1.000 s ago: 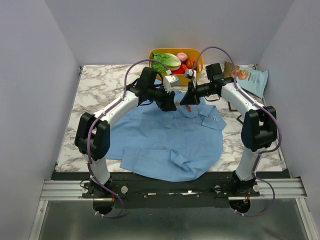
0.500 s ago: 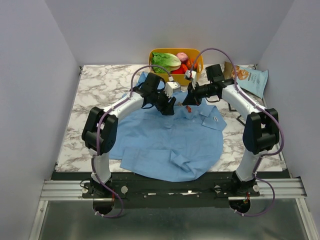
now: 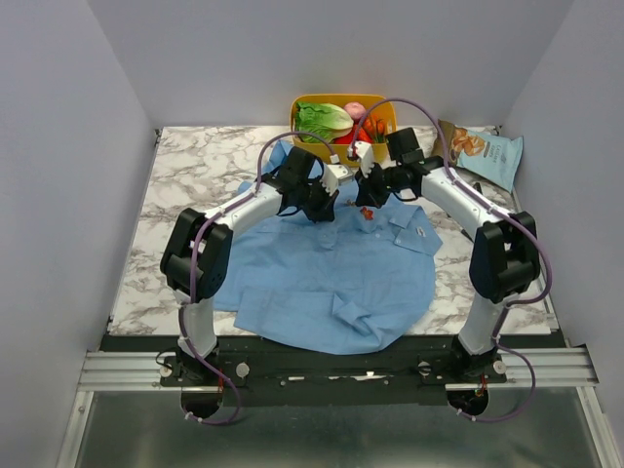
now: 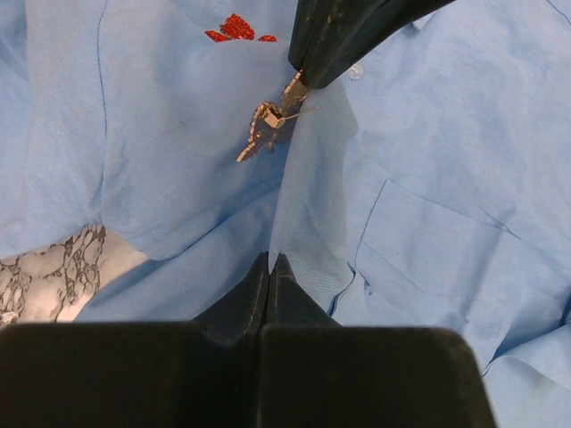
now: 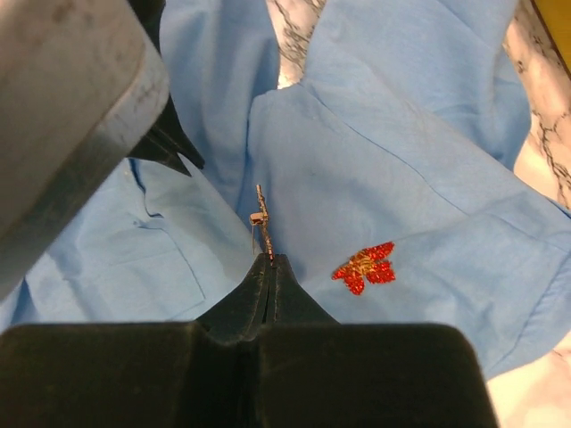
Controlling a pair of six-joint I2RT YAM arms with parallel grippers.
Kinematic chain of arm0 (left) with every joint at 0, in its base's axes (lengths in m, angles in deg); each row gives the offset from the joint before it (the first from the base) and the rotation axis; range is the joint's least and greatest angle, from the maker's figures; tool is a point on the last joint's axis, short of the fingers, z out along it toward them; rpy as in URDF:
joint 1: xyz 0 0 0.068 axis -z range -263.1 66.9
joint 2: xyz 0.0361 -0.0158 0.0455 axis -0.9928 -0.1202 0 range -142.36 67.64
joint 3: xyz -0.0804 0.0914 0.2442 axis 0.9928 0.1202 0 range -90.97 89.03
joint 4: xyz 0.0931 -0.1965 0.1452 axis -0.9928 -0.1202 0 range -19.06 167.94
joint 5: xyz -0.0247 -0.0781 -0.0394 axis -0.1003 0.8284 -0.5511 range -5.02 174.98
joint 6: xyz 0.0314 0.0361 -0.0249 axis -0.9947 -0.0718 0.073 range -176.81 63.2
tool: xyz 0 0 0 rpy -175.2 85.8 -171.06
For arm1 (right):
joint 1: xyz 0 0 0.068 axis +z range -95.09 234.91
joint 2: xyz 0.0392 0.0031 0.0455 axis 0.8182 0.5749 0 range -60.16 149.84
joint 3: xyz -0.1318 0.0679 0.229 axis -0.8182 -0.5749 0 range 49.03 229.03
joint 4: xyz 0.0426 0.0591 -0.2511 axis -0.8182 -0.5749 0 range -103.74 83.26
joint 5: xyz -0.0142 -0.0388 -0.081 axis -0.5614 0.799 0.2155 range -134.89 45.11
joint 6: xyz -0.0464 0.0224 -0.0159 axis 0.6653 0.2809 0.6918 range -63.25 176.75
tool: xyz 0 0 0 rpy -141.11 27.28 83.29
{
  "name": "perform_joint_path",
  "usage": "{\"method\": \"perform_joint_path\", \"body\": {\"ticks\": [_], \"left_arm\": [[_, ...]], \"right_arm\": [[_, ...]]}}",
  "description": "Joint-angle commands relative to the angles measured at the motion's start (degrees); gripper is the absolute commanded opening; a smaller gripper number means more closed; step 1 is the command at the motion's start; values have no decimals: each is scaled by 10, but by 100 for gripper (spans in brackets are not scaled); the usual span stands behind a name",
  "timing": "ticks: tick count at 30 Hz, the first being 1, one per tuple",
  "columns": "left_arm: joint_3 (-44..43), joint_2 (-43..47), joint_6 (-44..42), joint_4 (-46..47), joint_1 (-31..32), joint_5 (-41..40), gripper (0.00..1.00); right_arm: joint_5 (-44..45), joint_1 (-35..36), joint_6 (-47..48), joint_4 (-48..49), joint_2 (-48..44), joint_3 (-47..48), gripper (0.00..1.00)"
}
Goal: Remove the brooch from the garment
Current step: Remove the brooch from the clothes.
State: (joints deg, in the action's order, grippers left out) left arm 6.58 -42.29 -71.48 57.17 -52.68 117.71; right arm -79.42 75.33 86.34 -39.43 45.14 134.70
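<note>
Marble-patterned bench within pale grey walls carries the light-blue garment; my left pincer pinches its fold, my right pincer grips the brooch.

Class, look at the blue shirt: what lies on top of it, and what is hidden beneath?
On the shirt are a red sparkly ornament and a small brooch, pinched by the right pincer. The table beneath is covered.

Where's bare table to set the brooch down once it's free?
Widest bare marble: left of the shirt, out to the table's left edge. A narrower strip sits right of the shirt, nearer than the chip bag. Crowded: far centre, where left claw and right claw meet before the yellow basket.
</note>
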Motion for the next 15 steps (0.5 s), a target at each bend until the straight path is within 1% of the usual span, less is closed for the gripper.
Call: {"method": "perform_joint_path", "body": {"ticks": [1,6,12,13,15], "left_arm": [[0,21,8,13,2,-26,0],[-6,25,22,27,1,-90,0],[-22,16,29,39,-2,-142,0],[-26,15,32,42,-2,-151,3],[-33,8,36,38,-1,-160,5]], "right_arm": [[100,15,-3,-9,-21,20,1],[152,25,19,-19,-33,21,1],[221,46,51,-6,-54,-1,1],[230,51,53,-2,-56,-1,1],[255,57,57,1,-59,1,1]]}}
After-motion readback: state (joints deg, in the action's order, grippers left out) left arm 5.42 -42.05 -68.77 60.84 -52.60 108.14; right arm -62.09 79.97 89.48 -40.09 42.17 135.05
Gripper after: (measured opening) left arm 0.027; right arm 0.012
